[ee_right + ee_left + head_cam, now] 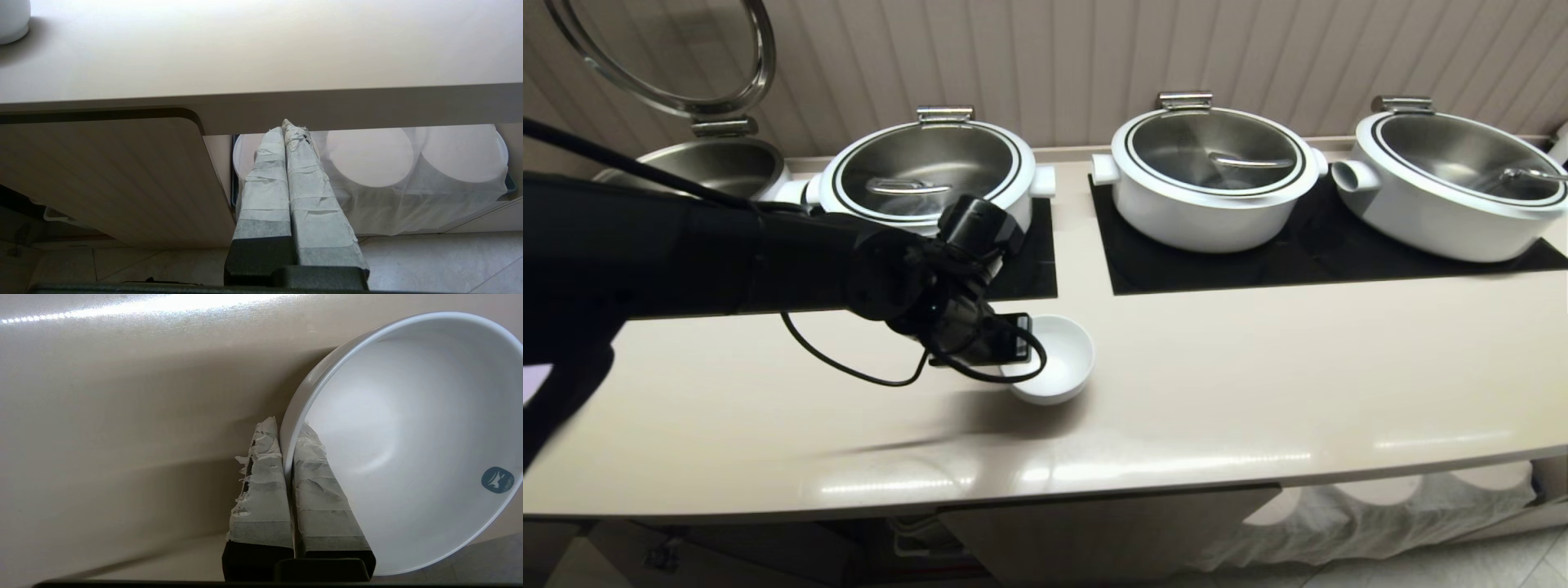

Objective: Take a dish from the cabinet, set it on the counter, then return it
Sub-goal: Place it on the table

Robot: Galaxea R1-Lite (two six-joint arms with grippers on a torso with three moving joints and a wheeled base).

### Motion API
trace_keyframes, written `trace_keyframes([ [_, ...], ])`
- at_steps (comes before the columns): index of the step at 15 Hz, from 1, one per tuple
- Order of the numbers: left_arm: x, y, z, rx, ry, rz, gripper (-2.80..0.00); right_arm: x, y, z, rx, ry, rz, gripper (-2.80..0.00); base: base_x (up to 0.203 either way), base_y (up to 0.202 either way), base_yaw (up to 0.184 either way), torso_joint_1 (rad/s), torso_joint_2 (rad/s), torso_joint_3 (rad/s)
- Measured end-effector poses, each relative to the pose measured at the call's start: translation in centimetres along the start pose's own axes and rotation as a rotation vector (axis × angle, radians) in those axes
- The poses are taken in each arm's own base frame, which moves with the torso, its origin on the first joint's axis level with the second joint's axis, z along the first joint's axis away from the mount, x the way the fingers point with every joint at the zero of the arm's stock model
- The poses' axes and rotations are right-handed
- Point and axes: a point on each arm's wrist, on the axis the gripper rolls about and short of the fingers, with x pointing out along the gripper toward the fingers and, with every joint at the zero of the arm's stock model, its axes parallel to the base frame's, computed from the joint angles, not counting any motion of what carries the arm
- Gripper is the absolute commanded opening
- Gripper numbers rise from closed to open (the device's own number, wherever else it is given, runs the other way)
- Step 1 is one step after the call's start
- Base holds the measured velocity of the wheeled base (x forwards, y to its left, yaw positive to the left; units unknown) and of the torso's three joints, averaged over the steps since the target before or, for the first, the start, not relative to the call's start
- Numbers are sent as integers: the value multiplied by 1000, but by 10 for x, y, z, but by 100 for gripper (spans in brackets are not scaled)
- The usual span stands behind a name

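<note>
The left gripper [287, 453] is clenched on the rim of the dish [1054, 359], one taped finger [261, 490] outside the wall and one inside. The dish sits tilted over the counter [1258, 384], extending away from the fingertips. The right gripper [288, 134], fingers pressed together and holding nothing, is parked below the counter edge beside the open cabinet door [122, 179].

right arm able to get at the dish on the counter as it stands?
Probably not directly: the right end effector is shut, parked below the counter edge, and the left end effector already pinches the dish rim.
</note>
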Motion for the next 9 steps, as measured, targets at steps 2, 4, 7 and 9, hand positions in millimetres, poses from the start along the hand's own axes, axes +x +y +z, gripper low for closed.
trace_keyframes([
  [2, 0, 0, 0, 0, -1, 0, -280, 0, 0, 0, 0, 0, 0, -280, 0, 0, 0, 0, 0, 0],
  [4, 0, 0, 0, 0, -1, 0, -280, 0, 0, 0, 1, 0, 0, -280, 0, 0, 0, 0, 0, 0],
  [7, -1, 0, 1, -1, -3, -2, -280, 0, 0, 0, 1, 0, 0, -280, 0, 0, 0, 0, 0, 0],
  [9, -2, 0, 1, 0, -5, -3, 0, 0, 0, 0, 1, 0, 0, -280, 0, 0, 0, 0, 0, 0],
])
